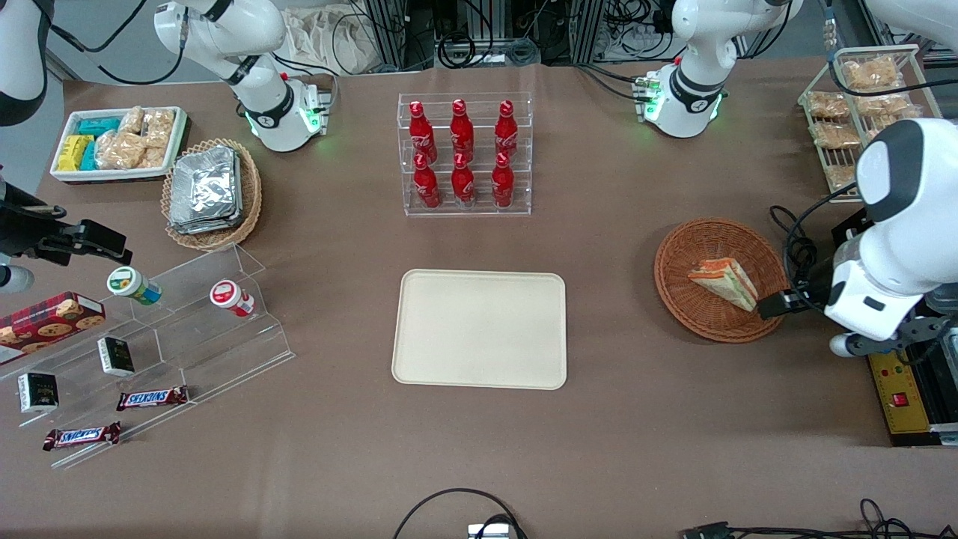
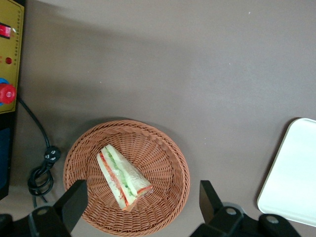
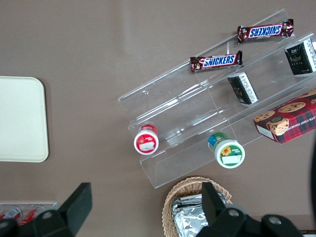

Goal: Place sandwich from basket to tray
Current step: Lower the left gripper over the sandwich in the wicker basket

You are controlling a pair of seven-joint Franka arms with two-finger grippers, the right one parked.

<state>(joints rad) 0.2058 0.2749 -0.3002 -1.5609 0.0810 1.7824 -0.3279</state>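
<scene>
The sandwich (image 1: 724, 281) (image 2: 123, 175), a pale wedge with orange, red and green layers, lies in the round reddish-brown basket (image 1: 692, 254) (image 2: 163, 148). My left gripper (image 1: 772, 306) (image 2: 142, 202) hovers above the basket's rim toward the working arm's end of the table. It is open, its black fingers (image 2: 74, 202) spread far less wide than the basket, with nothing between them. The sandwich's cut end lies below the gap, untouched. The cream tray (image 1: 479, 329) (image 2: 294, 173) lies flat and bare at the table's middle, beside the basket.
A clear rack of red bottles (image 1: 464, 153) stands farther from the camera than the tray. A yellow control box (image 1: 902, 393) (image 2: 10, 59) and a coiled cable (image 2: 42, 168) lie near the basket. Toward the parked arm's end are a foil-pack basket (image 1: 212, 193) and an acrylic snack shelf (image 1: 150, 352).
</scene>
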